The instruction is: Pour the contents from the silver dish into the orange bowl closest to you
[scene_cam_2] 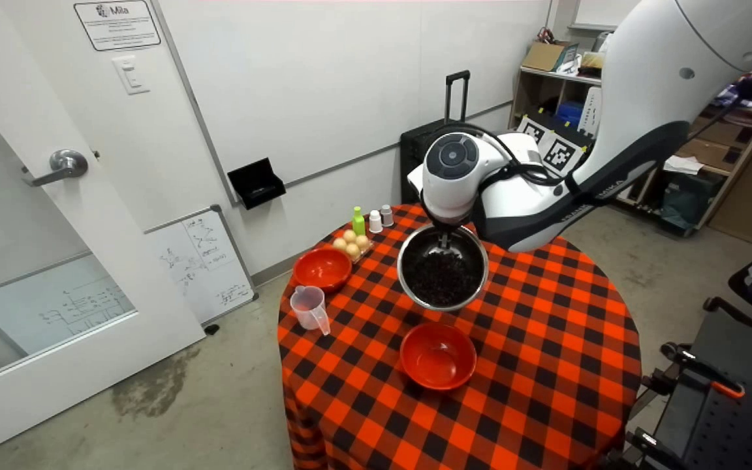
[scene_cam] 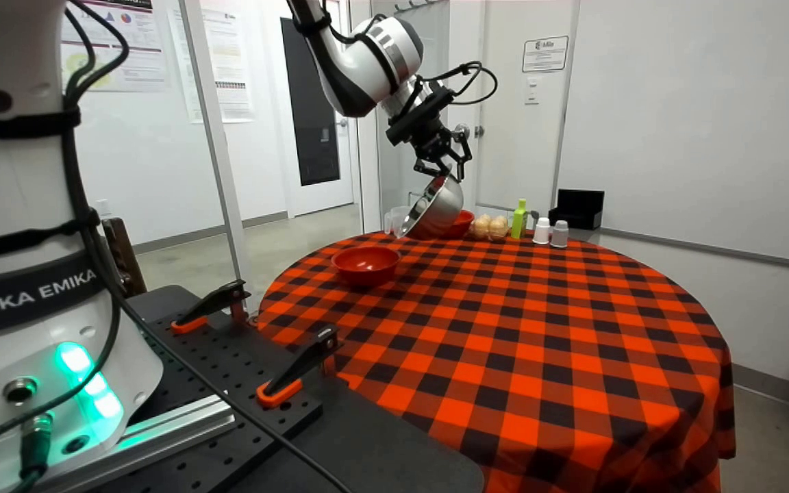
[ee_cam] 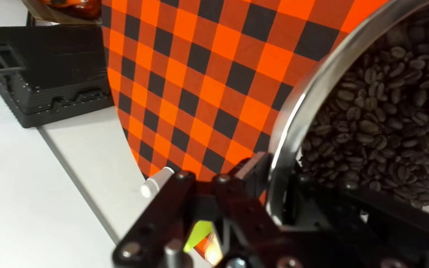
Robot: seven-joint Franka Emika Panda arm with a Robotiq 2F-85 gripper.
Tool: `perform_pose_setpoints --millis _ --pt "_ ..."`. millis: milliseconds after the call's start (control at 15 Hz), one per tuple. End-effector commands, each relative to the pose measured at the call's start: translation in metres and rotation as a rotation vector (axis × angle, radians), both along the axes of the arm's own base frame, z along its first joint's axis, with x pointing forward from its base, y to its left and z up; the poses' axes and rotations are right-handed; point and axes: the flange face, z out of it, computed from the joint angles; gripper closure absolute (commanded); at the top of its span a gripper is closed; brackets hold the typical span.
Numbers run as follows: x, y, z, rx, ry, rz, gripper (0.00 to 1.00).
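The jaws are pinched together on the rim of the silver mixing bowl (scene_cam: 445, 211), one jaw inside its wall and the other outside. The silver mixing bowl hangs directly under the jaws, clear of the cloth-covered bench (scene_cam: 538, 329) and steeply tilted. Dark coffee beans (ee_cam: 382, 126) lie inside it. Lower than the jaws, on the side its mouth faces, the red-orange bowl (scene_cam_2: 438, 356) stands upright on the bench. To the left of the jaws in an exterior view, a second red-orange bowl (scene_cam_2: 322, 269) stands between a translucent measuring jug (scene_cam_2: 309, 307) and a group of eggs (scene_cam_2: 352, 245); near the eggs are a lime-green bottle (scene_cam_2: 358, 223) and two small pale shakers (scene_cam_2: 375, 222).
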Motion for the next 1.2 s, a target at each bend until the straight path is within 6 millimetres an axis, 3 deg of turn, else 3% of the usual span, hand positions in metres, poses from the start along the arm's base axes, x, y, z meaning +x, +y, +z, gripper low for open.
perform_pose_setpoints --millis 0,600,1133 --pt "-0.015 0.010 0.007 -0.077 -0.063 -0.002 0.98" --pt "-0.049 0.045 0.007 -0.176 -0.038 0.007 0.98" --pt "-0.058 0.064 -0.003 -0.266 -0.120 0.019 0.98"
